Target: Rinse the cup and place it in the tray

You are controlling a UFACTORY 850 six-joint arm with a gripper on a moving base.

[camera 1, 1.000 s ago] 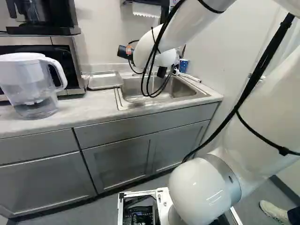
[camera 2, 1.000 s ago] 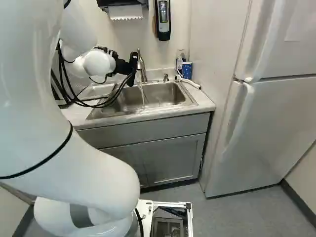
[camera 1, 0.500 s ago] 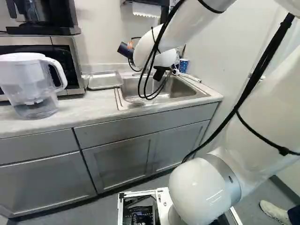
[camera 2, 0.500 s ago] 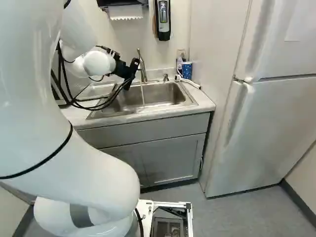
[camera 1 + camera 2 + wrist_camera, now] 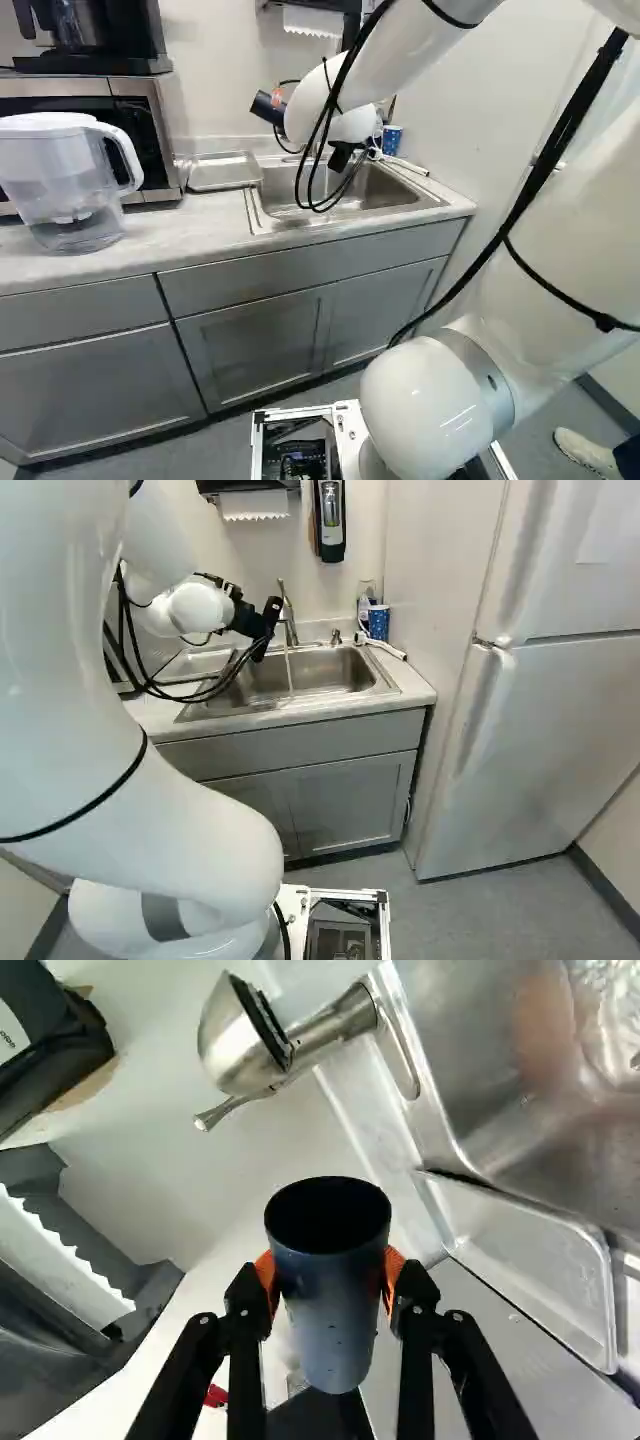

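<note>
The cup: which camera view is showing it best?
The wrist view: the cup is large, its open mouth visible. The left base view shows it small, side-on; in the right base view I cannot tell it from the tool.

Behind the arm (image 5: 430, 400), the left base view looks ahead and down from the left, the right base view from the right; both stand back and share sink (image 5: 350, 667) and tray (image 5: 222, 171). The wrist view, nearer, faces the far wall (image 5: 200, 1190), sharing both.
</note>
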